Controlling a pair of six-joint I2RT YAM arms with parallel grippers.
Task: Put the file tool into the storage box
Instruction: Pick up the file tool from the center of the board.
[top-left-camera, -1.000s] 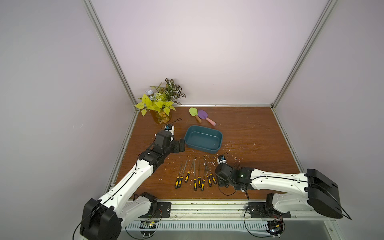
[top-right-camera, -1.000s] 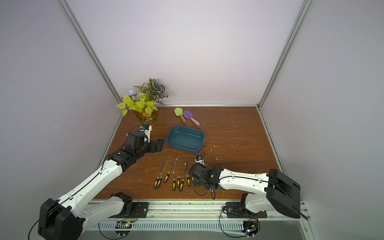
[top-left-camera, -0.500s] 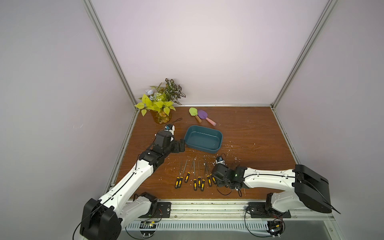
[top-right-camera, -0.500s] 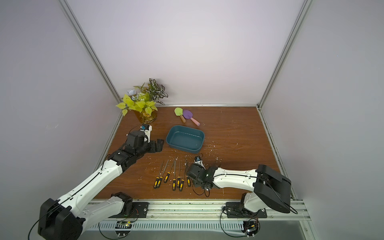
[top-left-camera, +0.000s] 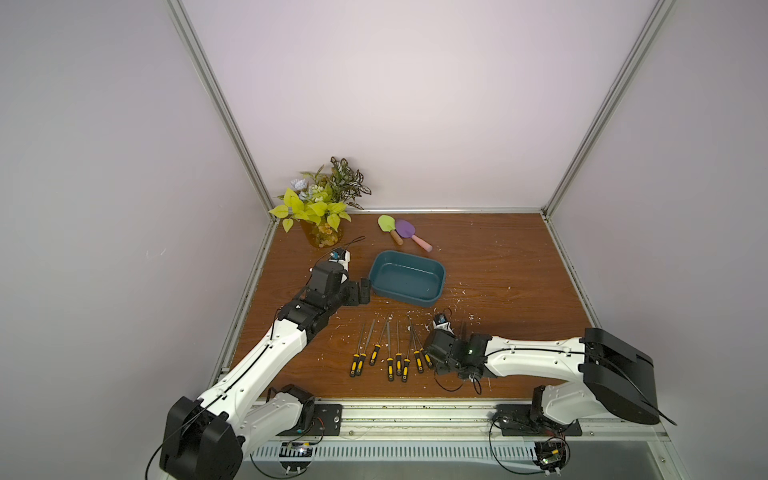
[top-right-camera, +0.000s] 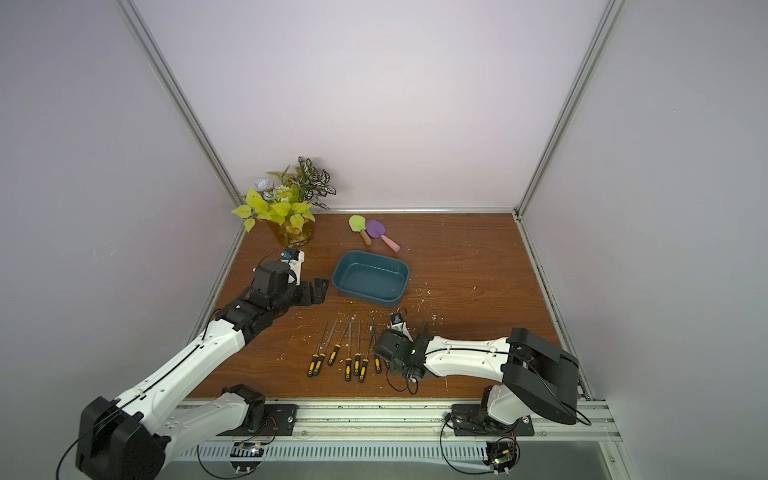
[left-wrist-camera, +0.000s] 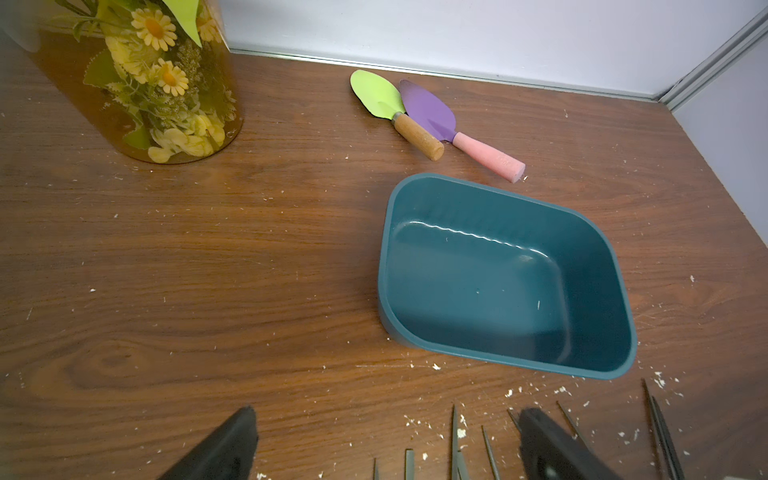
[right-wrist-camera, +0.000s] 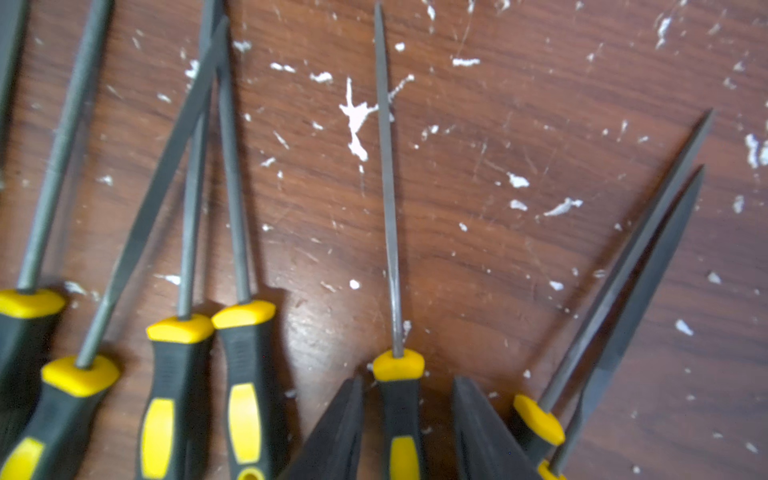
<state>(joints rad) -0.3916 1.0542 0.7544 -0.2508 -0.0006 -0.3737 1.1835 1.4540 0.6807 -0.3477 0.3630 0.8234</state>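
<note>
Several file tools (top-left-camera: 390, 357) with black-and-yellow handles lie in a row on the wooden table, near its front edge. My right gripper (right-wrist-camera: 407, 380) is low over the row's right end. Its fingers (right-wrist-camera: 340, 424) stand on either side of one file tool's handle (right-wrist-camera: 399, 399), open, with a narrow gap on each side. That file tool's shaft (right-wrist-camera: 388, 208) lies flat on the table. The teal storage box (top-left-camera: 405, 299) sits empty behind the row. My left gripper (left-wrist-camera: 387, 411) hovers open and empty beside the storage box's (left-wrist-camera: 384, 266) left end.
A vase of flowers (top-left-camera: 322, 232) stands at the back left corner. A green trowel (top-left-camera: 388, 226) and a purple trowel (top-left-camera: 409, 232) lie behind the box. Two more files (right-wrist-camera: 623, 291) lie close beside my right finger. White crumbs litter the table.
My right arm has slid left onto the right end of the file row and its jaws have narrowed around one handle. The left arm has not moved.
</note>
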